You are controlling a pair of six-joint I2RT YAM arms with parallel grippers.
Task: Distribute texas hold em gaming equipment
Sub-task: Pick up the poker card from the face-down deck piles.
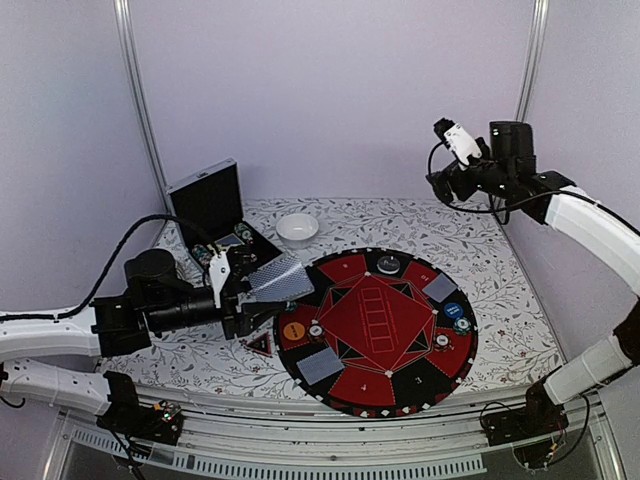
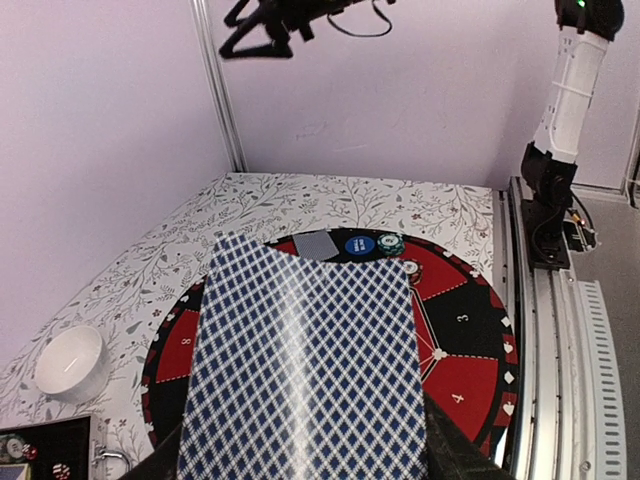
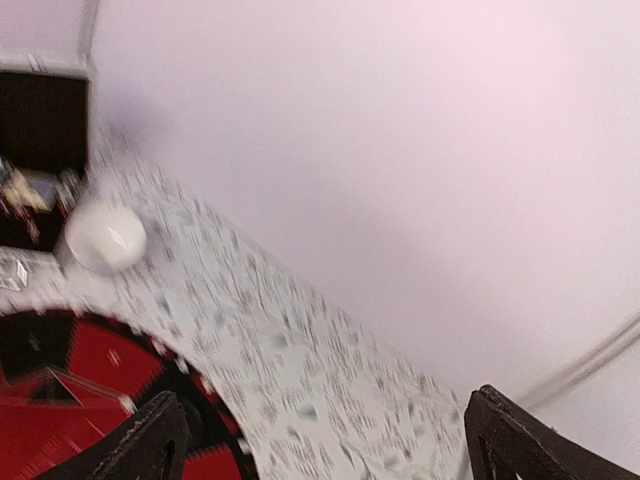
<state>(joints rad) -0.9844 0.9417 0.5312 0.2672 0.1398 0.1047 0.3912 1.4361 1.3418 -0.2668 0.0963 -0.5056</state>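
Left gripper [image 1: 247, 297] clamped on the held card [image 2: 305, 370]; right gripper [image 3: 330, 450] spread wide, empty.
Nearest, a face-down card [image 1: 320, 365] lies on the felt mat [image 1: 420, 382]. The held card hangs over the mat's left edge, above the orange button [image 1: 293, 330]. Farther right lie another card [image 1: 440, 288] and the blue button [image 1: 453, 311]. The right gripper hangs high above the far right corner.

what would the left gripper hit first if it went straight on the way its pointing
Either the mat or the wall beyond it, I can't tell which: the left gripper, shut on cards, points across the mat from its left edge and seems tilted slightly down. Depth is unclear; if level, it would pass above the mat.
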